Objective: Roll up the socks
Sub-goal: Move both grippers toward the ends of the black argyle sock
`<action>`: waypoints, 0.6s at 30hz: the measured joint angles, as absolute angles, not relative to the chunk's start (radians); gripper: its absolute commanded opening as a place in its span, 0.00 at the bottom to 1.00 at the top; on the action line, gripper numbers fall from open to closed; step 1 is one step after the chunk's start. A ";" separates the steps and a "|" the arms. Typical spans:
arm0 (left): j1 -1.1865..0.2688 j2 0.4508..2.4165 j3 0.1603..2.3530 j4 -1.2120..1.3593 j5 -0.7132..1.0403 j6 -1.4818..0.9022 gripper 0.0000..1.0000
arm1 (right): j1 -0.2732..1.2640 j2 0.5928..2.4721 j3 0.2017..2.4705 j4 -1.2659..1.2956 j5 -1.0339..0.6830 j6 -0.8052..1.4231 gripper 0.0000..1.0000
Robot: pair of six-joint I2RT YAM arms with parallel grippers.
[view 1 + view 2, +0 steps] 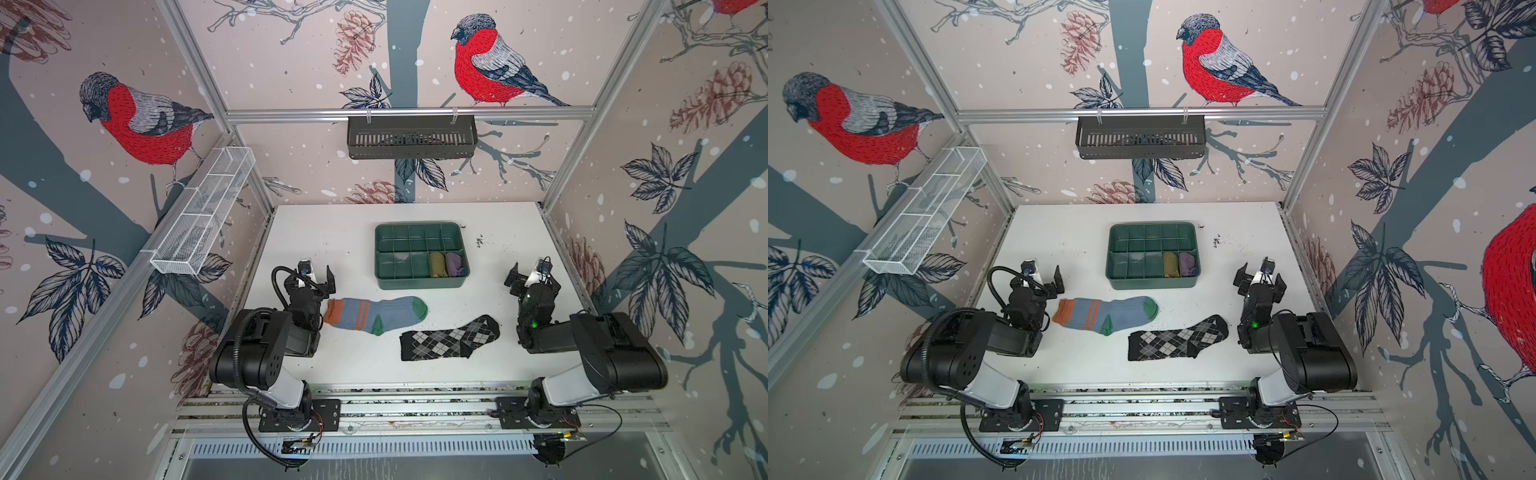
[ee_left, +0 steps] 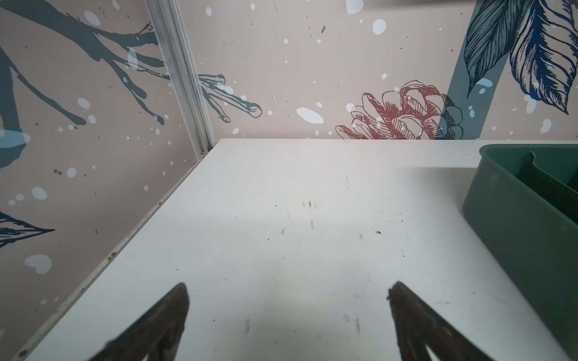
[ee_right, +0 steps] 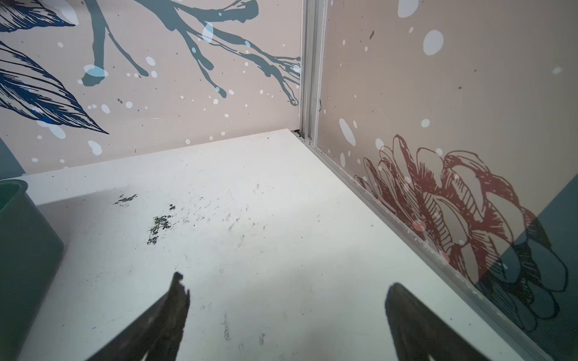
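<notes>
Step in hand: nothing is being gripped. As I read it, the rolling is not yet begun, with both socks lying flat and unrolled.
Blue sock (image 1: pixel 374 316): lying flat on the table (image 1: pixel 316 232), orange cuff pointing at the left arm's wrist, green toe pointing toward the middle.
Argyle sock (image 1: pixel 449 338): lying flat nearer the front edge, right of the blue sock. They look close but not touching. Its foot is angling up toward the right arm.
Left gripper (image 1: pixel 318 272): jaws standing wide apart, carrying nothing, pointing over bare table beyond the cuff.
Right gripper (image 1: pixel 528 272): jaws likewise spread wide, empty, facing bare table beyond the argyle sock.
Green tray (image 1: pixel 419 282): sitting behind the socks, with an olive roll (image 1: pixel 437 264) and a purple roll (image 1: pixel 455 264) filling neighbouring compartments in its near row.
Next move, my judgement: one gripper is needing to draw back and drop onto a sock's end, pinching the edge to turn it over itself. The other is probably pinning the fabric.
</notes>
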State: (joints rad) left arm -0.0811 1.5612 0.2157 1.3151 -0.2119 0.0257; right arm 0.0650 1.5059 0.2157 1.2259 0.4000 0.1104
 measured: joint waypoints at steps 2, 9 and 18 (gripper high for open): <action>-0.081 1.561 0.216 1.315 -0.212 0.026 0.98 | 0.065 1.506 0.216 1.226 0.400 0.110 1.00; -0.061 1.561 0.229 1.293 -0.198 0.022 0.88 | 0.065 1.506 0.216 1.226 0.400 0.110 0.90; -0.060 1.365 0.398 0.990 -0.135 0.015 0.38 | 0.065 1.249 0.406 0.862 0.389 0.157 0.84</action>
